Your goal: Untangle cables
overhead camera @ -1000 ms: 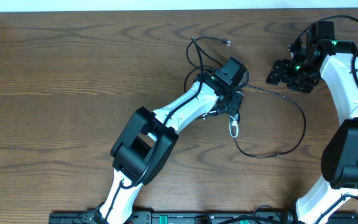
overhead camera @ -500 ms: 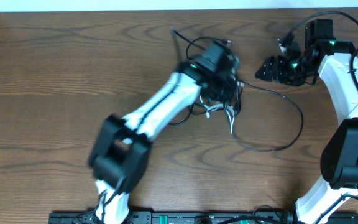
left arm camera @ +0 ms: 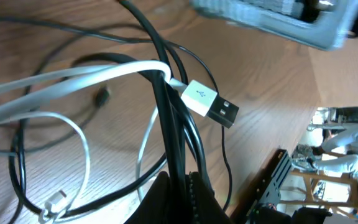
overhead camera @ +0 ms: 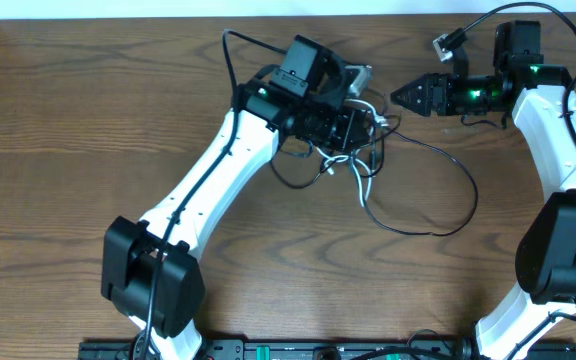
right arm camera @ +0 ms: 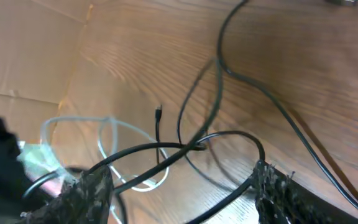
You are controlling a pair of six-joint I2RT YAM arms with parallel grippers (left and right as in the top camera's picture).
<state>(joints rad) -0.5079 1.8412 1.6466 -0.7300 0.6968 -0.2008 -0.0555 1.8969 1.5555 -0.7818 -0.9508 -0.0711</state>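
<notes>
Cables point(overhead camera: 340, 160) bunch at left tool point(left arm camera: 179, 190), clenched on black strands point(left arm camera: 168, 121), seemingly anchoring the knot; right tool point(right arm camera: 185, 190) stands released astride a loop, likely ready to pull

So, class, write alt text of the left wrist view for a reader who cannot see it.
The left gripper, at the bottom edge, is shut on a bundle of black cables above a wooden table. A white cable drapes across them, ending in a USB plug.
</notes>
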